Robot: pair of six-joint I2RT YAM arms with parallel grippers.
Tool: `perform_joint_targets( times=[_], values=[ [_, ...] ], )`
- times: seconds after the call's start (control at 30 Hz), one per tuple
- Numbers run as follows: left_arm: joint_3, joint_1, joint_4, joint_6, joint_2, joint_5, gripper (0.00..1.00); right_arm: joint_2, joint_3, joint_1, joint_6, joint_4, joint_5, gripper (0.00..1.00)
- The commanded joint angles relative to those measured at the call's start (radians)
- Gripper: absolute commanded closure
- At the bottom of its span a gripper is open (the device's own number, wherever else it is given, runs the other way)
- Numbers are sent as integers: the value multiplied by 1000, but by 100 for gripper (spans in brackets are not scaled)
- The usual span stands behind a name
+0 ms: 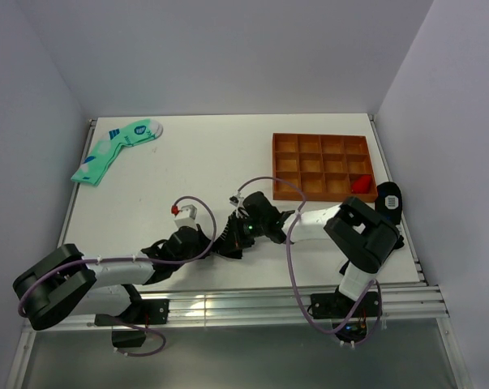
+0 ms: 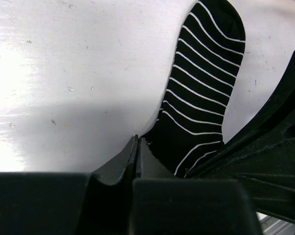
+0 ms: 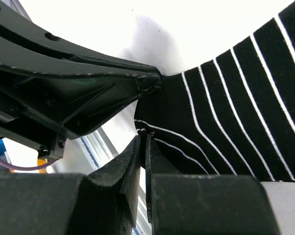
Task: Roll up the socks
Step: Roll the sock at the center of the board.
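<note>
A black sock with thin white cross stripes [image 2: 202,93] lies flat on the white table. In the right wrist view the same sock [image 3: 235,122] fills the right side. My left gripper [image 2: 137,139] is shut, and a corner of the sock's edge is drawn into its tips. My right gripper [image 3: 143,132] is shut on the sock's edge close beside it. In the top view both grippers meet tip to tip [image 1: 232,237] near the table's front and cover nearly all of the sock.
Mint-green socks [image 1: 114,150] lie at the back left. An orange compartment tray [image 1: 321,166] holds a red item [image 1: 360,185] at the back right, with a dark object bearing a white label [image 1: 388,198] beside it. A metal rail [image 1: 252,304] runs along the near edge.
</note>
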State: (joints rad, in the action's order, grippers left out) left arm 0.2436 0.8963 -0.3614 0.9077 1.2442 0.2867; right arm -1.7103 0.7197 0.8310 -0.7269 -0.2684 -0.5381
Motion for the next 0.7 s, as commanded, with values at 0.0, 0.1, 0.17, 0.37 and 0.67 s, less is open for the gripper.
perform_joint_targets(
  times=[0.0, 0.1, 0.17, 0.37, 0.67],
  values=[
    [23, 9, 39, -4, -6, 8, 98, 43, 6, 3, 21, -11, 15, 98],
    [20, 9, 49, 5, -17, 9, 100, 44, 7, 2, 21, -3, 21, 98],
    [19, 9, 56, 7, -26, 11, 100, 46, 7, 3, 24, 6, 33, 98],
    [40, 9, 117, -27, -63, 0, 100, 57, 17, -4, 46, 46, 72, 98],
    [75, 10, 173, -81, -80, -40, 100, 37, 83, -20, 66, 92, 64, 98]
  ],
)
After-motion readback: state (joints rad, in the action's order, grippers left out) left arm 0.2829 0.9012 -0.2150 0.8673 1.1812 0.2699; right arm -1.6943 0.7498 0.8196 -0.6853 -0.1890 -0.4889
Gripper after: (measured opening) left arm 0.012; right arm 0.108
